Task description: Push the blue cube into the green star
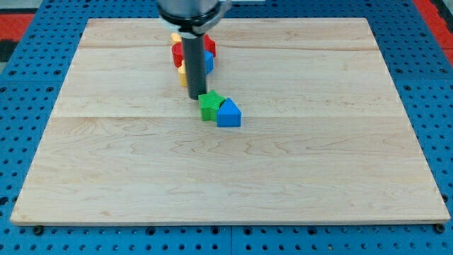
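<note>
Near the middle of the pale wooden board, the blue triangular block already sits touching the right side of the green star-shaped block, but the blue cube is still apart from the star. My tip, a bare rod end that holds nothing, rests just left of the star, before a far cluster of red, yellow and blue blocks. Any further nudge would mean rounding to the cube's far side.
</note>
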{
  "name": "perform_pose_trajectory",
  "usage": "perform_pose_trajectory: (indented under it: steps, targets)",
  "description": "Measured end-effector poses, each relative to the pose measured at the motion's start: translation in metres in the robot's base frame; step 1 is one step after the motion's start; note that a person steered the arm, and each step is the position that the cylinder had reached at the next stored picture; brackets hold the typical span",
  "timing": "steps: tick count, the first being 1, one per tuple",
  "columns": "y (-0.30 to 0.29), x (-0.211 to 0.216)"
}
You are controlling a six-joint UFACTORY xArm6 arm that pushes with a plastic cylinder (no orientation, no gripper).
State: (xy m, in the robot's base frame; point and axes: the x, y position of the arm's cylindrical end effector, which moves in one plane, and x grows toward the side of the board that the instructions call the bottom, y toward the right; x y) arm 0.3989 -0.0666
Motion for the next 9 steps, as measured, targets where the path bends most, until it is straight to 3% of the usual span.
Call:
perform_pose_trajectory:
  steps: [2, 4, 8, 9]
  targets:
    - [-0.013, -0.035]
    - [-0.042, -0.04]
    - [0.101, -0.06]
    - [0.08, -0.039]
